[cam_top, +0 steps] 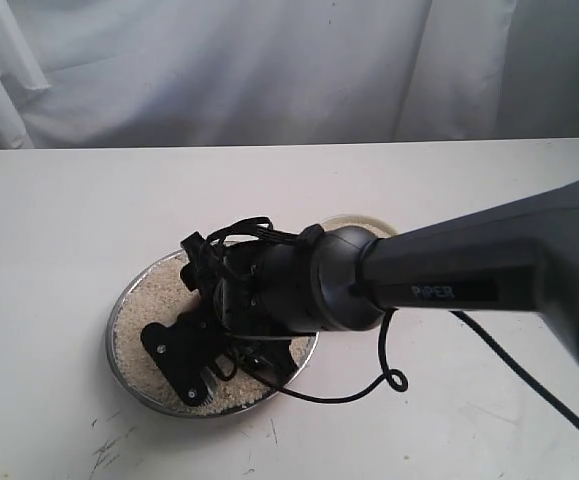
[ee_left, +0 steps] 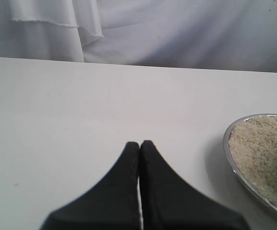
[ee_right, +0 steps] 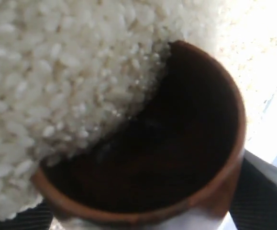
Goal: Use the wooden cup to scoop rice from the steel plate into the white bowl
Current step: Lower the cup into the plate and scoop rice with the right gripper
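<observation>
The steel plate (cam_top: 115,330) lies on the white table, spread with rice (cam_top: 159,300). My right gripper (cam_top: 184,358) is tipped down into the plate and hides its middle. Up close, the wooden cup (ee_right: 191,158) sits between that gripper's dark pads (ee_right: 265,191), which are shut on it. Its rim is pushed into the rice (ee_right: 57,72) and grains spill over its dark mouth. Only a sliver of the white bowl (cam_top: 364,224) shows behind the right arm. My left gripper (ee_left: 139,143) is shut and empty above bare table, beside the plate's rim (ee_left: 228,151).
A black cable (cam_top: 394,380) loops on the table beside the plate, under the right arm. A white curtain (cam_top: 269,70) hangs behind the table's far edge. Scuff marks (cam_top: 109,450) show near the front.
</observation>
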`<state>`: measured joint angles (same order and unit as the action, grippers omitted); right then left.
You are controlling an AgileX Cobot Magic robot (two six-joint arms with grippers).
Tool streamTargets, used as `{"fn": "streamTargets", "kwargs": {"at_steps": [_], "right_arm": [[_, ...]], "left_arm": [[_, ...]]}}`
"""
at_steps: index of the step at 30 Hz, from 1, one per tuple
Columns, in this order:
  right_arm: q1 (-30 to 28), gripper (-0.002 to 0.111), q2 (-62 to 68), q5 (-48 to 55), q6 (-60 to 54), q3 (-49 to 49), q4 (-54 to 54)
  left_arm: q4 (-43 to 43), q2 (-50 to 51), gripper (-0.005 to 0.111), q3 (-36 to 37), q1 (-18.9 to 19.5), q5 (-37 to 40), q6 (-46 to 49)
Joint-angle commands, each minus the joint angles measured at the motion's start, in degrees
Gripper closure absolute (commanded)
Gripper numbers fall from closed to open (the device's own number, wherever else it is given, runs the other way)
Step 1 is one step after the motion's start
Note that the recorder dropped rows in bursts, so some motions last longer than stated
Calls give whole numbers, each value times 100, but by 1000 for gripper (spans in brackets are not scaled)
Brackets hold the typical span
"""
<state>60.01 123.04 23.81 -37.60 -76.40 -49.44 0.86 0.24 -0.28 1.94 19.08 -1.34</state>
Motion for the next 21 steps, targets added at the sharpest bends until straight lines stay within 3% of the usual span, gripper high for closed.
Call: {"fn": "streamTargets", "kwargs": {"at_steps": [1,7,21], "right_arm": [[-123,108,192,-280,-137,-67,949],[-288,108,192,-324,-494,-292,1908],[-937,108,192,244,-2123,-972,5730]], "left_arm": [[-6,-24,107,28,-15,-81,0],[-6,-24,107,28,-15,-81,0],[-6,-24,107,28,-15,-81,0]]}}
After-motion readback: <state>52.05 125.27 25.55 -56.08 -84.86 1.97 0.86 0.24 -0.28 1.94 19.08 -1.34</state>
